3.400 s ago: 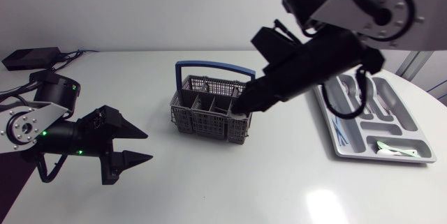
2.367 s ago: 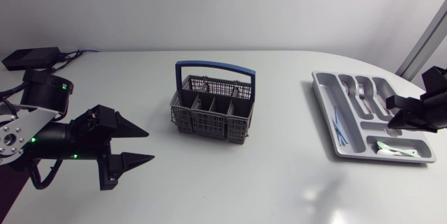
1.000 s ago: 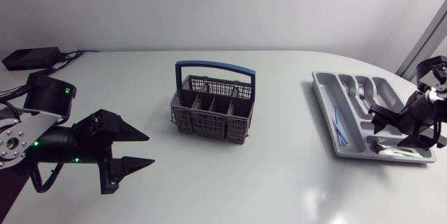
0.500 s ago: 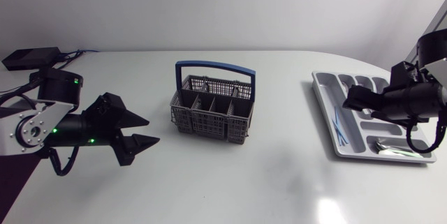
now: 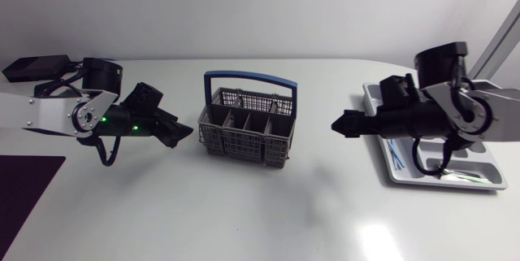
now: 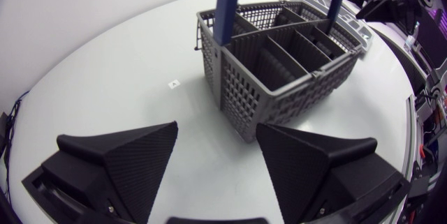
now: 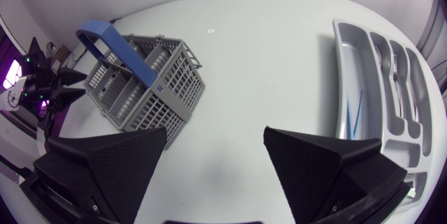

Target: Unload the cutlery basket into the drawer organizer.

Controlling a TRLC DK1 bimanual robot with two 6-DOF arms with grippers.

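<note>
The grey cutlery basket (image 5: 244, 124) with its blue handle (image 5: 250, 76) stands mid-table; no cutlery shows in its compartments. My left gripper (image 5: 180, 133) hovers open just left of it, and the basket (image 6: 279, 63) lies ahead of the empty open fingers (image 6: 140, 154). My right gripper (image 5: 345, 123) is open between the basket and the grey drawer organizer (image 5: 404, 170), pointing at the basket (image 7: 140, 84). The organizer (image 7: 363, 70) holds forks (image 7: 398, 70), thin blue sticks (image 5: 394, 154) and a white-green piece (image 5: 467, 177); my right arm hides part of it.
A black box (image 5: 36, 67) with cables sits at the table's back left corner. A dark mat (image 5: 24, 184) lies at the front left edge. My left arm (image 7: 42, 88) shows beyond the basket in the right wrist view.
My left gripper has swung right, up to the basket's left side. My right arm has left the organizer and moved left toward the basket.
</note>
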